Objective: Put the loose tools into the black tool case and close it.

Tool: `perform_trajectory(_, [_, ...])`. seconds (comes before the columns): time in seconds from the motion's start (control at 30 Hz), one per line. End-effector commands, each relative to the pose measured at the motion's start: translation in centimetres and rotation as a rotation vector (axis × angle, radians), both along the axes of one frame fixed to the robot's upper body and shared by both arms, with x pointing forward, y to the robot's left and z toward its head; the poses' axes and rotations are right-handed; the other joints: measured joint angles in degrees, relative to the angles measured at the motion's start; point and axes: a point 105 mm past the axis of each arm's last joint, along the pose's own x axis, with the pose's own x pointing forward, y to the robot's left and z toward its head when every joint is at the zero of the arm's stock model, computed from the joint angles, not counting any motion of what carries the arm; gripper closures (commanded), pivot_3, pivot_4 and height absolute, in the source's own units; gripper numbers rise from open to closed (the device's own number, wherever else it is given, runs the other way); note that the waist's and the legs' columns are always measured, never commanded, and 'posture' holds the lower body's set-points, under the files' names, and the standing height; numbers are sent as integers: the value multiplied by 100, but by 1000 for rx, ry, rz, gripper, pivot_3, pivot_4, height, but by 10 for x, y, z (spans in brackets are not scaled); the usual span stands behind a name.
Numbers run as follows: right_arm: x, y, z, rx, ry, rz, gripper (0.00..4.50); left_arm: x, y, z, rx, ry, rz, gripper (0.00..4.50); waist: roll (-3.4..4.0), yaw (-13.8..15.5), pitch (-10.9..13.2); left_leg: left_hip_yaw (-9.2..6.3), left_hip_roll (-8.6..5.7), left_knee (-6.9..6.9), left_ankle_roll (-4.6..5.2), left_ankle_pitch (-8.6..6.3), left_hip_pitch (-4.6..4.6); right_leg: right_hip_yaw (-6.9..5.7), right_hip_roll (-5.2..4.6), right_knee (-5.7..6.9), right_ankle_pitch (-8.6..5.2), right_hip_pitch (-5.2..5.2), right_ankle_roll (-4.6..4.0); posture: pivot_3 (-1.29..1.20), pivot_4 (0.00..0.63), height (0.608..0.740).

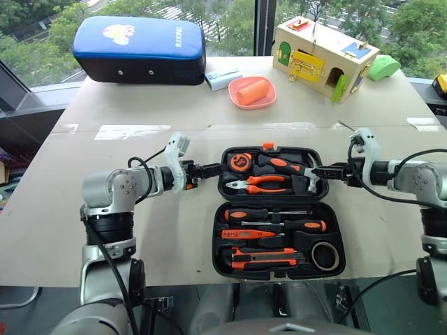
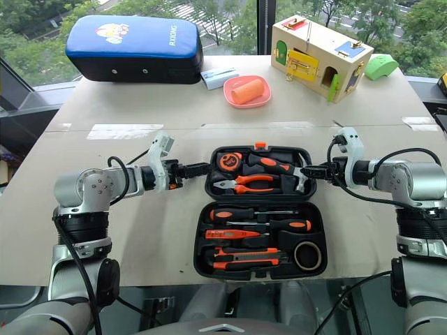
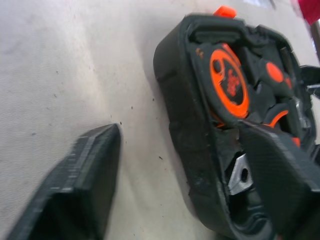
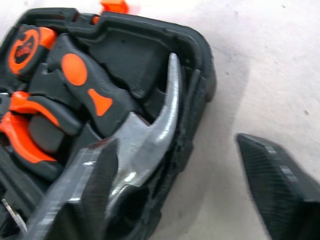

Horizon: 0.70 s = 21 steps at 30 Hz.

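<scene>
Worktop point(image 1: 140, 230) carries everything. Black tool case point(image 1: 222, 241) lies open flat at the near middle edge, lid half farther from the robot with orange latch point(image 1: 268, 146) on its far rim.

Blue-topped cushion point(image 1: 140, 49) far left, wooden lock box point(image 1: 325, 57) far right, pink plate point(image 1: 252, 93) between them.

Left gripper point(image 1: 209, 168) at the lid half's left wall, right gripper point(image 1: 323, 172) at its right wall. Both jaws spread and straddling the wall, one finger inside and one outside, nothing clamped.

Lid half holds hammer point(image 1: 286, 166), pliers point(image 1: 258, 184), tape measure point(image 1: 241, 162). Near half: two screwdrivers point(image 1: 269, 214), slim tester screwdriver point(image 1: 248, 234), utility knife point(image 1: 265, 259), tape roll point(image 1: 325, 256) at its near right corner, all in recesses.
</scene>
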Motion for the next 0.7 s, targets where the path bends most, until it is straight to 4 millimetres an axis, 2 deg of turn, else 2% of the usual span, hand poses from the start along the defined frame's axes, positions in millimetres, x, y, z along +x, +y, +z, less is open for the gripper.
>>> perform_trajectory(0.03, [0, -2, 5, -28, -35, 2, 2524, -2, -4, -2, 16, 0, -23, 2030, 0, -7, 0, 2, 0, -1, 0, 0, 0, 2, 0, 4, 0, -4, 0, 0, 150, 735])
perform_trajectory(0.13, [-6, -2, -1, -84, -44, 36, 3787, -6, -9, -6, 14, 7, -43, 3311, 0, -9, -7, 5, 1, -1, 0, 0, 2, 5, 1, 9, 0, -6, 0, 0, 150, 735])
perform_trajectory(0.17, [-8, -2, -3, -106, -54, 51, 4370, -7, -10, -6, 11, 7, -50, 3909, -1, -8, -11, 5, 1, -1, 0, 0, 2, 7, 1, 9, 0, -5, 0, 0, 150, 735])
perform_trajectory(0.2, [-9, -2, -5, -127, -63, 66, 4500, -8, -12, -6, 9, 6, -54, 4387, -1, -7, -17, 7, 1, -1, 0, 0, 6, 8, 1, 10, 0, -3, 0, 0, 150, 735])
perform_trajectory(0.33, [-11, -2, -6, -149, -84, 93, 4500, -8, -15, -7, 1, 0, -58, 4452, -8, 4, -25, 8, 1, 0, 0, 0, 10, 8, 1, 11, 0, 0, 0, 0, 150, 735])
perform_trajectory(0.5, [-10, 1, 2, -153, -161, 121, 4500, -10, -19, -4, -20, -24, -72, 4452, -9, 8, -26, 7, 1, 0, 0, 0, 10, 8, 0, 11, 0, 0, 0, 0, 150, 735])
perform_trajectory(0.57, [-7, 3, 11, -146, -223, 116, 4500, -9, -22, 3, -42, -74, -76, 4452, -9, 6, -26, 7, 1, -1, 0, 0, 9, 8, 0, 10, 0, 0, 0, 0, 150, 735])
perform_trajectory(0.7, [4, 6, 37, -119, -401, 74, 4500, -7, -29, 27, -40, -287, -98, 4452, -10, -7, -24, 11, 2, 0, -1, 1, 9, 14, 0, 11, 0, -2, 0, 0, 150, 735])
